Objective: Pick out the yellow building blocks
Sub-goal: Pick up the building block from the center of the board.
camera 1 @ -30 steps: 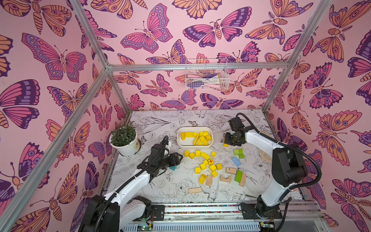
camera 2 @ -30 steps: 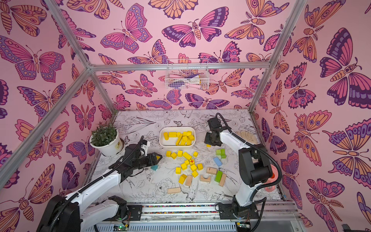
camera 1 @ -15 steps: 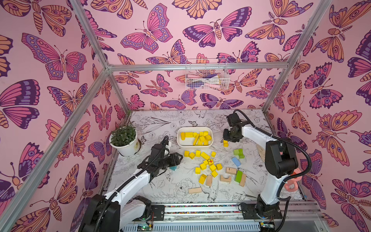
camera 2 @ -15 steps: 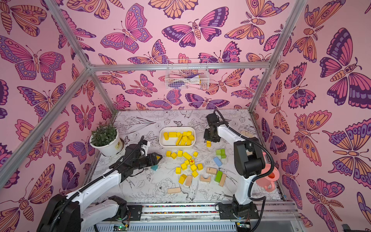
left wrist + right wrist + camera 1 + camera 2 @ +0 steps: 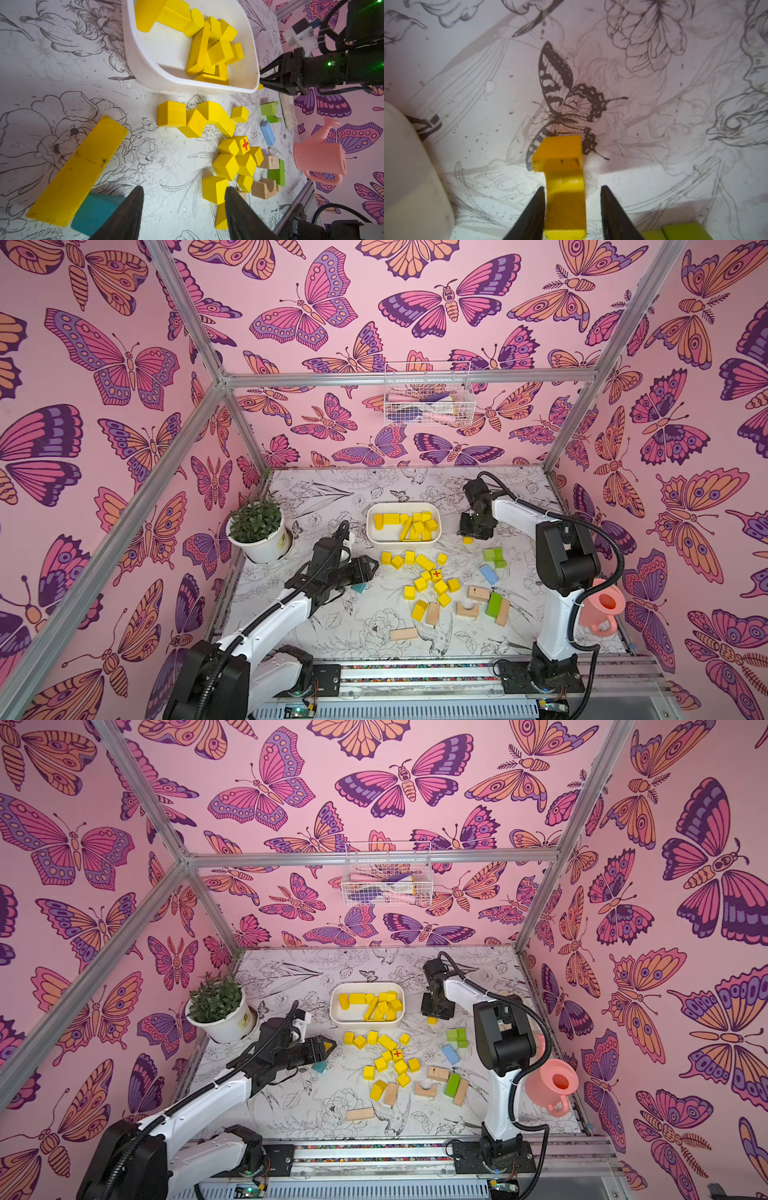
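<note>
Our right gripper (image 5: 572, 186) stands open astride a yellow block (image 5: 562, 166), near end cut off, long axis along the jaws; left gripper (image 5: 183, 187) open, empty

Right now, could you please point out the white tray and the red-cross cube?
white tray (image 5: 384, 534): in a top view, bare inside floor.
red-cross cube (image 5: 436, 573): in a top view, marked face.

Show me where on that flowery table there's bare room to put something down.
Bare: the far strip of table between the white tray and the back wall, and the near patch between the left arm and the tan bar. Crowded: the middle, where yellow blocks and green blocks scatter before the tray.
</note>
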You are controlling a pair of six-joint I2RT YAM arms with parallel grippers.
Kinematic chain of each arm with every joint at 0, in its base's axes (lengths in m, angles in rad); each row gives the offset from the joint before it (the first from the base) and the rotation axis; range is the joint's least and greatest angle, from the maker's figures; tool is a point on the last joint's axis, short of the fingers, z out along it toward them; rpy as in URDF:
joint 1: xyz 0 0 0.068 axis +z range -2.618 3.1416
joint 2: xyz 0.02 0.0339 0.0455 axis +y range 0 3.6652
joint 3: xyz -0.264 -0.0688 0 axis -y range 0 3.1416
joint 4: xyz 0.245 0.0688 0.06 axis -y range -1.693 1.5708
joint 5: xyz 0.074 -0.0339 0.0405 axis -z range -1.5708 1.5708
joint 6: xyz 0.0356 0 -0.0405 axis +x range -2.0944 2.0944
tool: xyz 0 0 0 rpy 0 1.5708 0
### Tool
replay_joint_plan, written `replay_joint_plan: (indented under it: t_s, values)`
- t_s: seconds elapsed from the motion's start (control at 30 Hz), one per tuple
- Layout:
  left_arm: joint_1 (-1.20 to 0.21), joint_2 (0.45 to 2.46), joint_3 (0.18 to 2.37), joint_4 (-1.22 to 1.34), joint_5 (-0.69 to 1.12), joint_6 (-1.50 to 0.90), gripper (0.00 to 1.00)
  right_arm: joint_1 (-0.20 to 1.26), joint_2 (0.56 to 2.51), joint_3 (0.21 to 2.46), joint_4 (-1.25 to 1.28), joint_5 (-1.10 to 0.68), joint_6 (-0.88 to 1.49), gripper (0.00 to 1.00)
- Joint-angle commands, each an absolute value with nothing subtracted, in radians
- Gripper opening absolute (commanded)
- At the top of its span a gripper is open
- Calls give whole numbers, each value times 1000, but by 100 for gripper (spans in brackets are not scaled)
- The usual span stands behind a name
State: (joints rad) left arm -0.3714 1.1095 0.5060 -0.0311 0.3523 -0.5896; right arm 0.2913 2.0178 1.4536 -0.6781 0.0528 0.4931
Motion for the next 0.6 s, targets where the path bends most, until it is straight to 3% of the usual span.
replay_joint_plan:
  t_s: [0.0,0.37,0.57]
  values:
    - [-362,1118,502,-21,370,-595,63,309,2054,1477,-733,101,494,44]
    - [-362,1115,500,-22,371,-595,63,345,2116,1539,-798,137,502,41]
    - [-362,1110,499,-21,371,-595,63,344,2110,1531,-792,127,508,19]
